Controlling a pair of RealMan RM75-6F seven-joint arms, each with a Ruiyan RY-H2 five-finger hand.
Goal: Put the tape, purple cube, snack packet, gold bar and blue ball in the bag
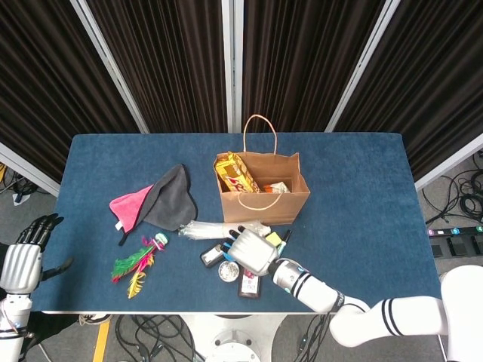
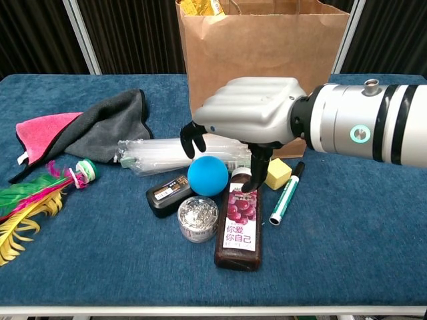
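Head view: my right hand sits over the clutter in front of the bag, hiding the blue ball almost wholly, while my left hand hangs open right at the table's left edge, so the right is the nearer.

Chest view: the right hand arches over the blue ball, fingers spread and curled down either side, holding nothing yet; the ball lies directly beneath the palm, near the bag.

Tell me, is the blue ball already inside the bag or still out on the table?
Out. The blue ball lies on the table in front of the paper bag, with the right hand directly above it.
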